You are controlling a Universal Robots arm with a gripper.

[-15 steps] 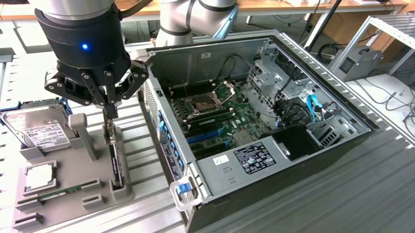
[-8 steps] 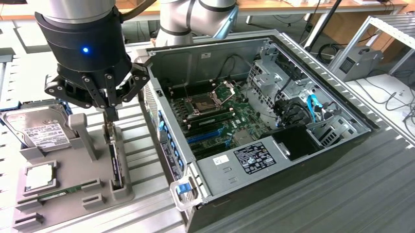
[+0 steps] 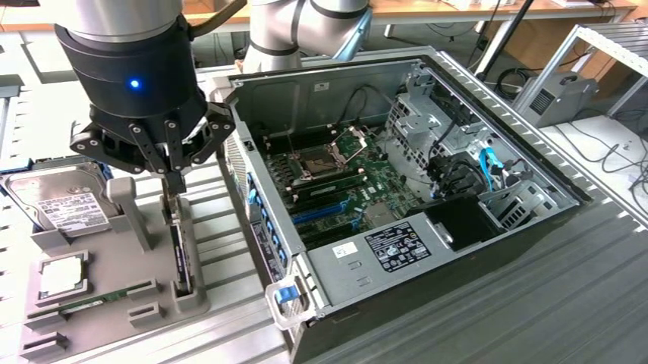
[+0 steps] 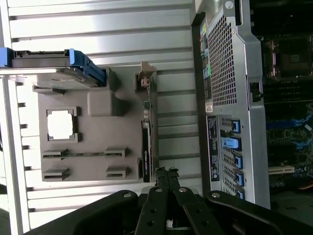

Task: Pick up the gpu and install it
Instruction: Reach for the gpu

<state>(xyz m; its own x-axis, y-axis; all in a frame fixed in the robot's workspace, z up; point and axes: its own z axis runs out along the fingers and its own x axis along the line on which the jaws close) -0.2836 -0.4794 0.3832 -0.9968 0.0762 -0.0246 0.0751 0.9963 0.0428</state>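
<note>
Gripper (image 3: 174,182) hangs over the 12 o'clock end of the gpu (image 3: 182,254), fingers pressed together with nothing between them. In the wrist view the closed tips (image 4: 166,172) sit just beside the card's thin top edge (image 4: 145,147), not around it. The gpu stands on its long edge in the slot of the grey holder (image 3: 111,318), along the holder's 3 o'clock edge in the exterior view. There's a grey post (image 3: 124,205) just at 9 o'clock of the fingers, so that side is tight. The hard drive (image 3: 66,205) is further out at 9 o'clock, the processor chip (image 3: 63,274) at 8 o'clock and the memory stick (image 3: 86,305) at 7 o'clock. A narrow strip of ribbed table (image 3: 228,250) separates the holder from the computer case (image 3: 258,174) at 3 o'clock. The case lies open side up, with its wall edge near the card. The blue slots (image 3: 322,212) inside are uncovered, with open room above them.
</note>
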